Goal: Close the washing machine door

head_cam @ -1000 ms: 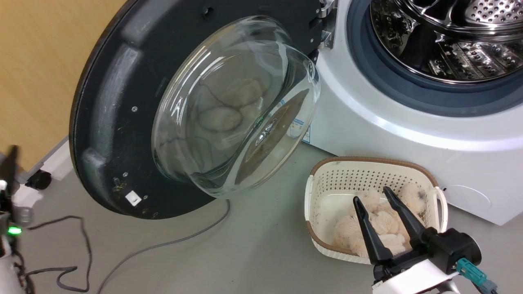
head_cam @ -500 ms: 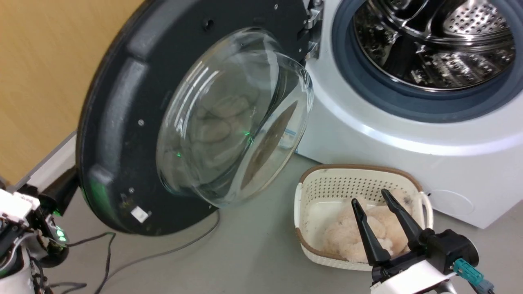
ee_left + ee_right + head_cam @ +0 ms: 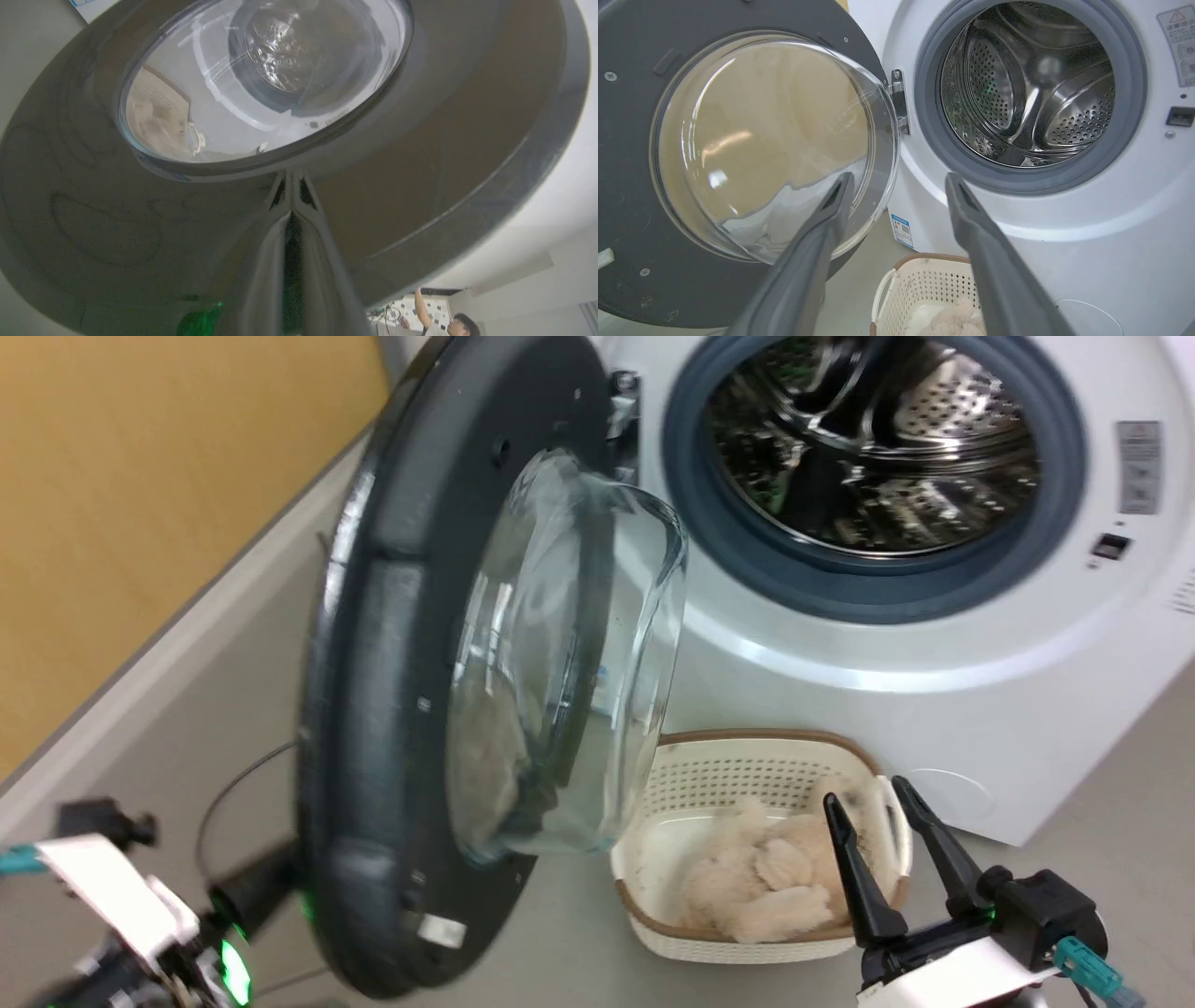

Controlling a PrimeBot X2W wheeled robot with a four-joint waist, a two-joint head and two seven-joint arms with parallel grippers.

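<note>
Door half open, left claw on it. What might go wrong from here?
1. The left claw, shut, presses only its tips on the glossy outer face of the washing machine door; they may slip off.
2. The cream basket stands close below the door's glass bowl; the door might clip it.
3. The right claw, open, hangs above the basket before the washing machine, likely in the door's path.

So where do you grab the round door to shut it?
Better pushed than pinched: the washing machine door is a wide disc, half open. Press its flat outer face near the rim opposite the hinge, from behind, where the left gripper is.
</note>
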